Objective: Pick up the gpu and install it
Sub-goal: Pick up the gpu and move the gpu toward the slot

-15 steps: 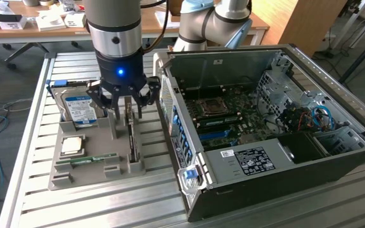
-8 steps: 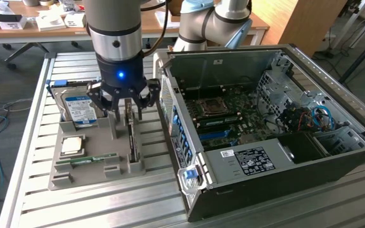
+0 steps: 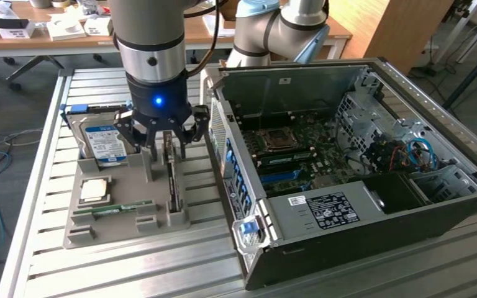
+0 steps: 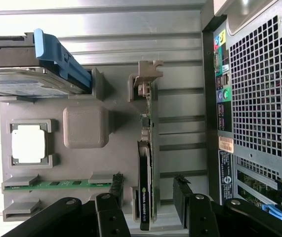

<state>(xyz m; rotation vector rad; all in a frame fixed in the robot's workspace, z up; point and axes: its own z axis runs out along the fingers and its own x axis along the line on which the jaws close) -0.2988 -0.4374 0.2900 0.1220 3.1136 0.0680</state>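
Nearest in the exterior view is the slatted aluminium table (image 3: 139, 267). On it, toward the exterior view's right, lies an open computer case (image 3: 363, 236) with its labelled power supply (image 3: 322, 208) at the front. Toward the exterior view's left sits a grey holder tray (image 3: 118, 226). A slim green memory stick (image 3: 114, 209) lies in the tray's nearer part, with a CPU (image 3: 95, 189) just beyond it. The gpu (image 3: 173, 186) stands on edge in a slot along the side of the tray closest to the case; in the wrist view its metal bracket (image 4: 148, 79) points away from the camera. The gripper (image 3: 164, 144) hovers over the card with its jaws spread wide and holds nothing. In the wrist view the two black fingers (image 4: 116, 190) straddle the gpu (image 4: 144, 163), one on each side, with a gap between each finger and the card. Beside the gripper, a hard drive (image 3: 106, 144) with a blue label leans in the tray's far corner. Inside the case, further back, is the motherboard (image 3: 297, 149). The arm (image 3: 149, 43) rises straight up, and a cluttered desk (image 3: 23, 37) stands behind it.
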